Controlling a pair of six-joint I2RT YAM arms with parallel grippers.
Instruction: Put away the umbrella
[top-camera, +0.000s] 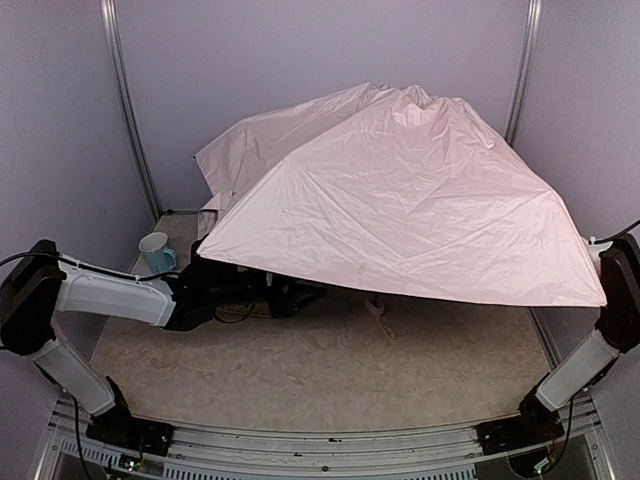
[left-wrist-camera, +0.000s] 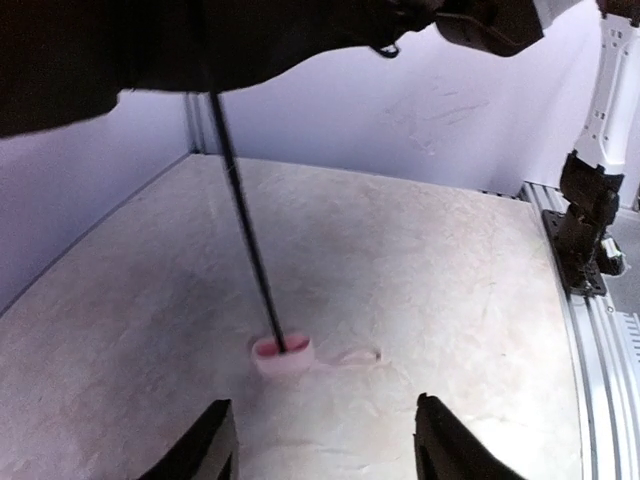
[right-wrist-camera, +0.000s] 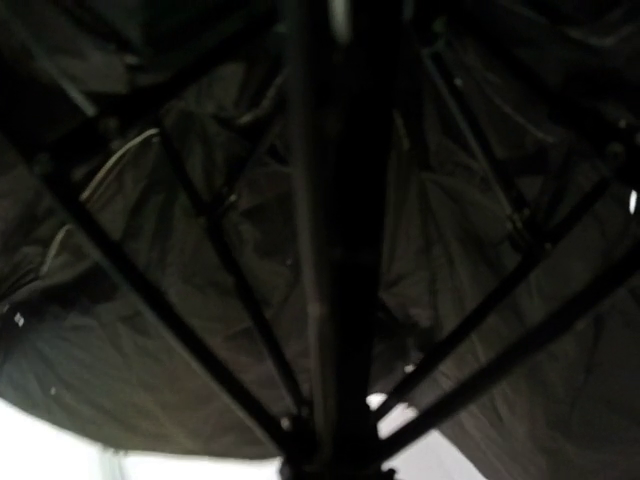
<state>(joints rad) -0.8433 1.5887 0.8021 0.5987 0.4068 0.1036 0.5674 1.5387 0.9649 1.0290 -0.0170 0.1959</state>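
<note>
**A:** Overhead first. Where is the umbrella (top-camera: 400, 200)?

**B:** Open, with its pale pink canopy (top-camera: 300, 140) spread over the back of the surface (top-camera: 330, 385). The left arm (top-camera: 110, 295) reaches in under the canopy's left edge. The left claw sits in the shadow there and is hard to make out from above. A pale blue mug (top-camera: 157, 252) stands to the left of where that claw goes in, outside the canopy.

**A:** And the right arm (top-camera: 598, 345)?

**B:** It rises at the canopy's right corner. The fabric hides the right claw.

**A:** The left wrist view?

**B:** The left claw (left-wrist-camera: 322, 425) stands apart, with nothing between its 2 fingers (left-wrist-camera: 205, 450). Ahead of it a thin dark shaft (left-wrist-camera: 245, 230) slants down to a pink end piece (left-wrist-camera: 282, 352) resting on the surface. A thin strap (left-wrist-camera: 352, 355) lies just right of that piece. The end piece is ahead of the claw and clear of both fingers. The canopy's dark underside hangs above the claw, and the right arm stands well off to its right.

**A:** The right wrist?

**B:** Nearly all dark — it shows the canopy's underside close in front of the claw. The ribs (right-wrist-camera: 180, 300) fan out from the central shaft, which runs straight up the middle. The right claw is clamped on something, most likely the shaft.
</note>
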